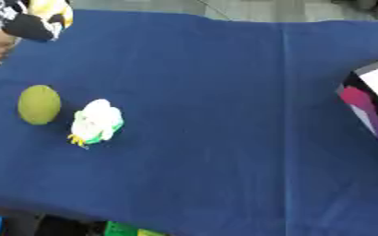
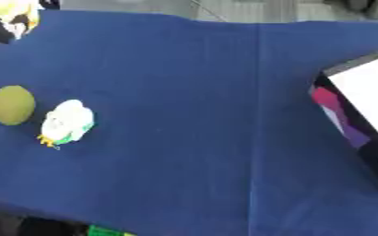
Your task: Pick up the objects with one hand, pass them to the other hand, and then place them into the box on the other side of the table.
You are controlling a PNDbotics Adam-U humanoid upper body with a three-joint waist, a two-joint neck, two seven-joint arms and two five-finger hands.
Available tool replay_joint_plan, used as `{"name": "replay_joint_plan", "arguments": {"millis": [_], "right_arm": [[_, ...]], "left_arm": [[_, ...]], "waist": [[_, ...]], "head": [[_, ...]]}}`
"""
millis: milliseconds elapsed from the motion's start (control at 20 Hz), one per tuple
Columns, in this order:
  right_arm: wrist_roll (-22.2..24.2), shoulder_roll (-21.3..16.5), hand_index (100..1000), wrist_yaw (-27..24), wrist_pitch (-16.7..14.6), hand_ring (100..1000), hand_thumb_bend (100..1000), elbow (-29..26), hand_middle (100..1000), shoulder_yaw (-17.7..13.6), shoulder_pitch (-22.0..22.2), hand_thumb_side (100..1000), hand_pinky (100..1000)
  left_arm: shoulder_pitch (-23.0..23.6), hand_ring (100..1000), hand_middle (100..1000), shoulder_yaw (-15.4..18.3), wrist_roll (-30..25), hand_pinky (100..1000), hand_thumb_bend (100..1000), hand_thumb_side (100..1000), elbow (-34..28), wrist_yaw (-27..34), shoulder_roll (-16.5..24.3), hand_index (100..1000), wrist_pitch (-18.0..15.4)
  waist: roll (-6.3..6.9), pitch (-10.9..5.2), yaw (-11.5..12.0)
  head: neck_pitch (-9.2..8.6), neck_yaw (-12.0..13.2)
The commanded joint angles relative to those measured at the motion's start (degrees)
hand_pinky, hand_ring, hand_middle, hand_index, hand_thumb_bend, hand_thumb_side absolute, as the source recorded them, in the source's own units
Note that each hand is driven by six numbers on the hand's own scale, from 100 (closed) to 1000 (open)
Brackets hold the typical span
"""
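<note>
A: Starting nearest us, what do we have to work with?

B: Neither of our hands shows in either view, so we cannot say whether they are open or closed. At the near edge, below the blue cloth (image 1: 208,138), only some coloured blocks (image 1: 124,229) peek out, and they look like no part of our job.

A: And on the cloth itself?

B: The white toy (image 1: 96,122) lies on our left side, white with green patches and a little yellow at its near end. It looks like a small plush or rubber bird, though the view is too soft for us to be sure. Just beside it, further left, sits the olive-green ball (image 1: 39,104). They do not touch.

A: How do we expect them to handle?

B: We judge both light. The toy seems soft and lumpy, so we would wrap our fingers round its plump middle, not the thin yellow end. The ball appears smooth and rounded, so it may roll away if nudged; we would come down over its top and close round its widest part.

A: And the goal?

B: The box (image 2: 362,99) stands at the far right edge, well apart from both things, white inside with a dark wall marked pink and purple. We judge the left hand should pick first, hand over mid-table, and the right drop in.
</note>
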Motion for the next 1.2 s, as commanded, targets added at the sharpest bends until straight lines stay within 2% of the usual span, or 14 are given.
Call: {"name": "replay_joint_plan", "arguments": {"millis": [50, 250, 550, 750, 950, 1200], "right_arm": [[4.27, -4.01, 836, -1.81, 3.32, 850, 100, -0.55, 863, 0.59, -3.84, 206, 726], [9.99, -3.08, 840, -2.46, 7.95, 853, 100, -0.55, 867, 3.77, -9.95, 203, 728], [20.99, 1.92, 847, 2.00, 15.79, 853, 100, -0.55, 870, 10.11, -18.80, 212, 733], [27.15, 6.75, 848, 4.94, 21.56, 850, 100, -0.55, 868, 14.81, -23.39, 258, 730], [31.09, 10.50, 852, 8.90, 26.76, 852, 118, -0.55, 873, 18.88, -26.57, 273, 731], [34.61, 14.08, 855, 13.00, 31.03, 852, 141, -0.55, 872, 23.08, -29.68, 272, 732]], "left_arm": [[-0.23, 664, 532, -1.49, 1.03, 757, 100, 284, -5.43, 2.33, -0.62, 630, 0.07], [-0.09, 646, 524, -3.21, 3.46, 758, 100, 336, -9.74, 2.82, -5.81, 628, 0.04], [-0.53, 614, 505, -5.58, 8.31, 751, 100, 405, -12.61, 1.33, -15.20, 616, -1.35], [-0.01, 591, 494, -7.40, 12.93, 755, 100, 461, -12.89, 1.46, -21.25, 609, -4.73], [1.13, 585, 491, -9.27, 19.17, 754, 100, 477, -12.90, 1.19, -25.52, 605, -8.31], [1.81, 584, 493, -11.62, 23.46, 748, 100, 471, -12.37, -2.30, -29.18, 605, -12.60]], "waist": [[-0.02, -2.01, -0.14], [-0.01, -2.34, -0.38], [-0.12, -2.69, -0.61], [-0.12, -2.94, -0.65], [-0.14, -3.06, -0.74], [-0.29, -2.99, -0.96]], "head": [[-0.38, -1.81], [-0.63, -4.31], [0.09, -6.63], [0.59, -7.48], [1.21, -7.94], [1.73, -8.08]]}}
